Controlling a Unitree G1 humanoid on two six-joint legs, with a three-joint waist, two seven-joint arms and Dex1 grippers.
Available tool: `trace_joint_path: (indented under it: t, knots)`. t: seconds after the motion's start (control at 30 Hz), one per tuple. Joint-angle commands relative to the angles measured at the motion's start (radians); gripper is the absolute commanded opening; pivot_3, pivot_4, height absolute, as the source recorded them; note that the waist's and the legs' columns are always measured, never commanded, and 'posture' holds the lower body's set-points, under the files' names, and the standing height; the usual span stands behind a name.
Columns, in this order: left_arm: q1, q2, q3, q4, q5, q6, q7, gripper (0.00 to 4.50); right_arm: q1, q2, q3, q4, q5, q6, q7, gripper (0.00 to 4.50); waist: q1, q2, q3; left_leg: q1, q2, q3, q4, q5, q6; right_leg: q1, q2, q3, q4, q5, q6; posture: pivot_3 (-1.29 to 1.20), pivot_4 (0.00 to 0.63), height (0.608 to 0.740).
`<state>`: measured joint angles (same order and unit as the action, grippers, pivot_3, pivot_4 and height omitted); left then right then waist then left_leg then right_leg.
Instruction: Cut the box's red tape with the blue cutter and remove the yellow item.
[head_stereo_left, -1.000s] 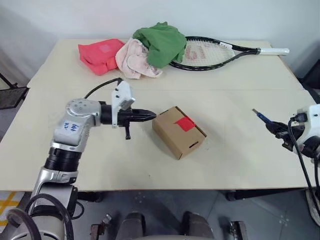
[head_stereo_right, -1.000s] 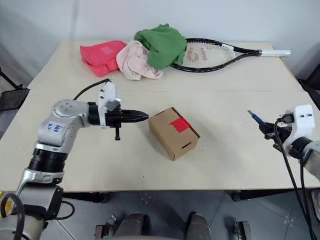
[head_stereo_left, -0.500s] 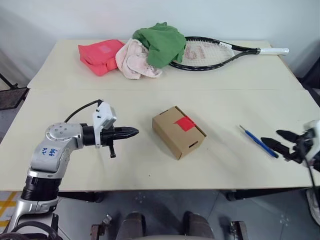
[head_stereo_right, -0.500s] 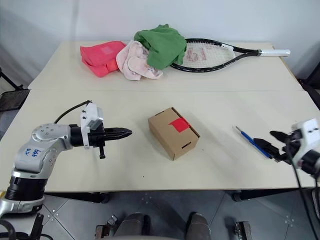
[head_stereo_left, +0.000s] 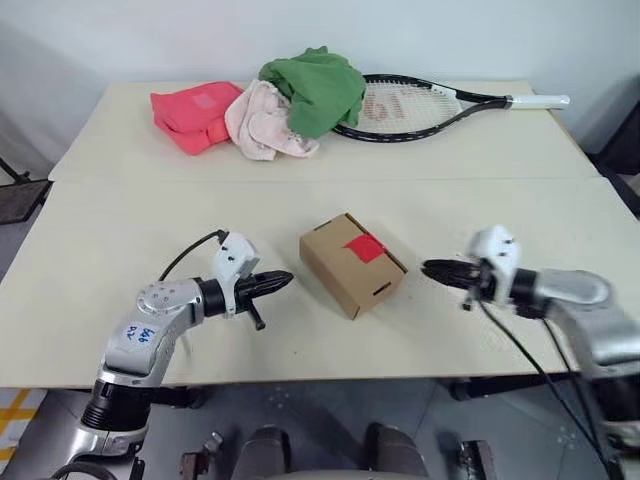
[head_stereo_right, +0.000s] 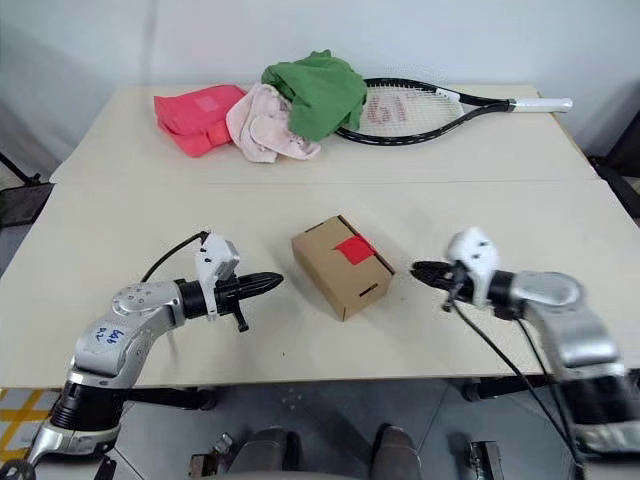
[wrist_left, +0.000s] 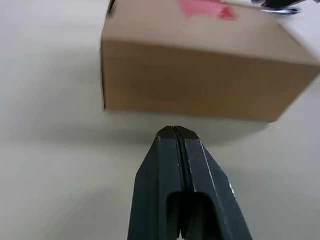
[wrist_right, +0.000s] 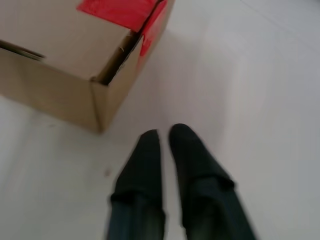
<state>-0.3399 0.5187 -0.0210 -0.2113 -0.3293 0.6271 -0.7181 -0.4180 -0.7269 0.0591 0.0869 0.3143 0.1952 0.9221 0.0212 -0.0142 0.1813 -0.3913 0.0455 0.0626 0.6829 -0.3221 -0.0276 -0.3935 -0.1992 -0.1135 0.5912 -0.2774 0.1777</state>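
From the head, our right gripper has dropped the blue cutter and swung in, shut; the box sits just ahead. Our left gripper, shut and empty, has sunk. Left wrist: box dead ahead. Right wrist: red tape cut ahead, fingers empty, so opening the box looks next.

Two silver-grey metal robot arms end in white plastic wrist housings and slim, tapered black two-finger grippers, the left gripper and the right gripper. A black cable loops over each wrist; blue handwritten marks sit on the left forearm's white label.
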Motion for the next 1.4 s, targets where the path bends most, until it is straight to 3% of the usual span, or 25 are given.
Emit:
trace_joint_path:
  t: [0.03,0.2,0.4,0.87,1.03,1.13,1.2,1.3,1.4]
  knots:
    - [-0.012,-0.010,-0.007,-0.039,0.006,0.021,0.039,0.00,-0.064,0.034,0.030,0.078,-0.096,-0.108,-0.021,0.03,0.001,0.000,0.000,0.000,0.000,0.000,0.000,0.000,0.000,0.000,0.000,0.000,0.000,0.000,0.000,0.00,0.150,0.740]
    - [-0.056,-0.051,-0.063,-0.010,0.027,0.056,0.075,0.00,-0.079,0.117,0.078,0.064,-0.080,-0.091,0.050,0.03,0.003,0.000,0.000,0.000,0.000,0.000,0.000,0.000,0.000,0.001,0.000,0.000,0.000,0.000,0.000,0.00,0.150,0.740]
    - [-0.096,-0.073,-0.119,-0.003,0.020,0.101,0.061,0.00,-0.004,0.098,0.076,-0.089,-0.031,0.068,0.106,0.03,0.001,0.000,0.000,0.001,0.000,0.000,0.000,0.000,0.000,0.001,0.000,0.000,0.000,0.000,0.000,0.00,0.150,0.740]
    - [-0.020,0.042,-0.094,-0.105,-0.042,0.181,-0.034,0.00,0.081,0.091,0.074,-0.286,-0.016,0.281,0.045,0.03,0.002,0.000,0.000,0.001,0.000,0.001,0.000,0.000,0.000,0.001,0.000,0.000,0.000,0.000,0.000,0.00,0.150,0.740]
    - [-0.026,0.140,-0.048,-0.094,-0.057,0.154,-0.100,0.00,0.123,0.015,-0.047,-0.387,0.094,0.467,0.040,0.03,0.005,0.000,0.000,0.001,0.000,0.001,0.000,0.000,0.000,0.000,0.000,0.000,0.000,0.000,0.000,0.00,0.150,0.740]
    - [-0.060,0.260,-0.002,-0.066,-0.102,0.053,-0.294,0.00,0.097,-0.085,-0.180,-0.457,0.247,0.766,0.024,0.52,0.003,0.001,0.000,0.000,0.000,0.001,0.000,0.000,0.000,0.000,0.000,0.000,0.000,0.000,0.000,0.00,0.150,0.740]
    - [-0.105,0.276,-0.002,-0.047,-0.123,0.011,-0.353,0.00,0.045,-0.106,-0.222,-0.472,0.323,0.945,-0.018,1.16,0.003,0.001,0.000,0.000,0.001,0.001,0.000,0.000,0.000,0.000,0.000,0.000,0.000,0.000,-0.001,0.00,0.150,0.740]
    - [-0.214,0.212,-0.027,0.028,-0.102,-0.059,-0.347,0.00,-0.099,-0.063,-0.277,-0.461,0.402,1.273,-0.111,2.12,0.004,0.001,0.000,0.001,0.001,0.001,0.000,0.000,0.000,0.000,0.001,0.000,0.000,0.001,-0.002,0.00,0.150,0.740]
    - [-0.301,0.115,-0.071,0.120,-0.038,-0.139,-0.294,0.00,-0.229,0.017,-0.288,-0.410,0.443,1.413,-0.232,3.02,0.004,0.001,0.000,0.001,0.001,0.001,0.000,0.000,0.000,0.000,0.001,0.000,0.001,0.001,-0.002,0.00,0.150,0.740]
